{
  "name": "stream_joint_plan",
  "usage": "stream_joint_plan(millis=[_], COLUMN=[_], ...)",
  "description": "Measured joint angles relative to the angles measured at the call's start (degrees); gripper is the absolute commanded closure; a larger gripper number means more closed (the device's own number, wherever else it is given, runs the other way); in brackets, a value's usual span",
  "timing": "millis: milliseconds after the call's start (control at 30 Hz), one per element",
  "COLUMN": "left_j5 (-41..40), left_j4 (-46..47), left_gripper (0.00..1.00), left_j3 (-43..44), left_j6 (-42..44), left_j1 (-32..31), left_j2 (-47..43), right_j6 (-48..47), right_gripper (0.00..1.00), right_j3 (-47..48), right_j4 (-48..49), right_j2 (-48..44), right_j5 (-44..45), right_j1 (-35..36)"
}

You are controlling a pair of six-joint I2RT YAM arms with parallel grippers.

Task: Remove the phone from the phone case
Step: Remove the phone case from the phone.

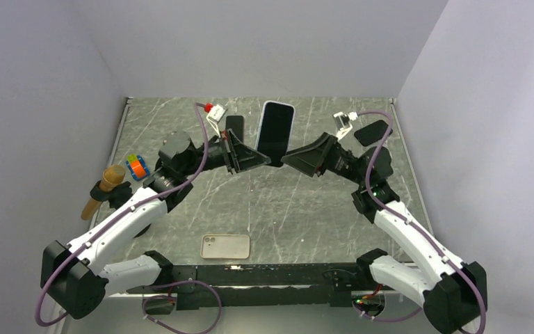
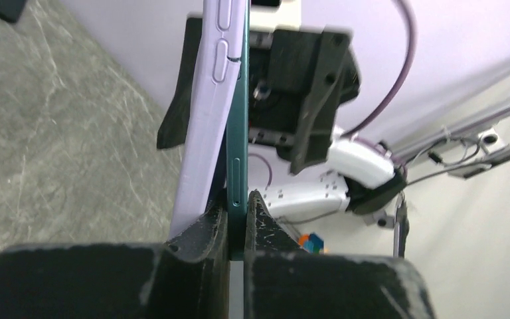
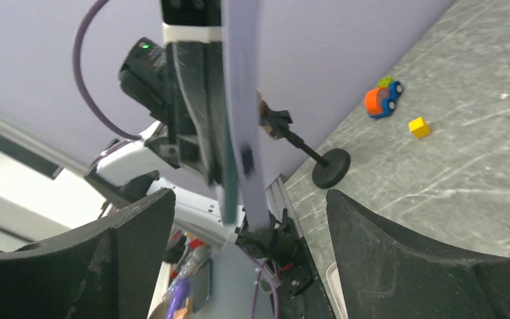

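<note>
Left gripper (image 2: 238,211) pinches the green phone (image 2: 237,126) by its edge, upright in mid-air toward twelve o'clock, its lilac case (image 2: 206,100) partly peeled — next, I judge, the spread right gripper (image 3: 249,203) must grip that case and pull toward three o'clock.

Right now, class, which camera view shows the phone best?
Top external: the phone shows its whole dark screen. Left wrist: its teal edge in the left pincer, and the lilac case alongside. Right wrist: a blurred edge-on sliver.
</note>
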Motion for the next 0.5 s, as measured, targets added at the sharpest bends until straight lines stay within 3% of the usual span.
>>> stream_joint_plan(millis=[67,233,500], left_j5=[-1.8,-5.0,-5.7], left_j4=[1.6,7.0,12.8], left_gripper=[1.0,1.0,1.0], left_j3=[0.0,-0.7,-2.6], left_j6=[-2.8,-9.4,-15.9], left_j1=[1.0,2.9,3.1], left_j2=[-0.4,-1.2,-0.6], right_j6=[0.4,2.0,4.9], right_gripper=[0.22,0.51,0.54], right_j3=[-3.6,-9.3,-10.1], right_j4=[1.4,6.8,16.2], right_j2=[-2.3,-2.5,3.6], right_j5=[3.1,7.7,8.3], right_j1=[-0.1,0.0,1.9])
